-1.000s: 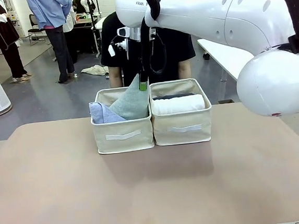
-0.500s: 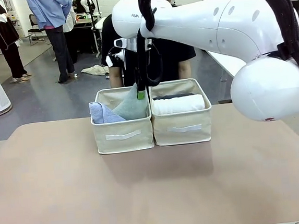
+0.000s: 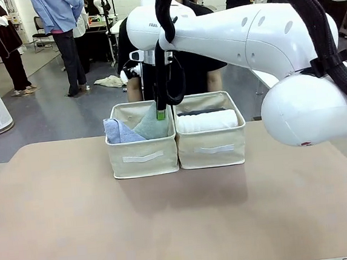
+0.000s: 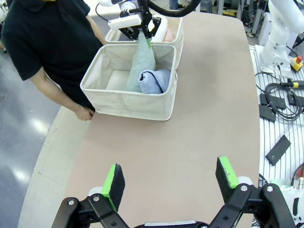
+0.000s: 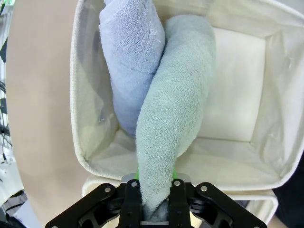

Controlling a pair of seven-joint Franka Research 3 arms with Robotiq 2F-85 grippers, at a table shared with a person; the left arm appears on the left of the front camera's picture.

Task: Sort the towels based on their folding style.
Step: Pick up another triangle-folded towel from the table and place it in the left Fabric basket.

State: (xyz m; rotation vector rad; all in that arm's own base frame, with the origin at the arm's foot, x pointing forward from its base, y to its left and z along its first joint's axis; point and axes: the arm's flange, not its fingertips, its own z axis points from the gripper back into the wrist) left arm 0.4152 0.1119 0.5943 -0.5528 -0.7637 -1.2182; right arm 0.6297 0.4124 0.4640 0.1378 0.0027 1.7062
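While pinched, grey-teal towel (image 5: 173, 137) upright

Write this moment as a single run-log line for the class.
right hand: shut on grey-teal towel, lowering it into left basket | light blue towel: in same basket | left hand: open, holding nothing

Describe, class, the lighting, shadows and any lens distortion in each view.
Front view: even light, soft shadow before the baskets. Left wrist view: table edge bows, wide-angle. Right wrist view: sharp, bright; grey-teal towel fills the right claw.
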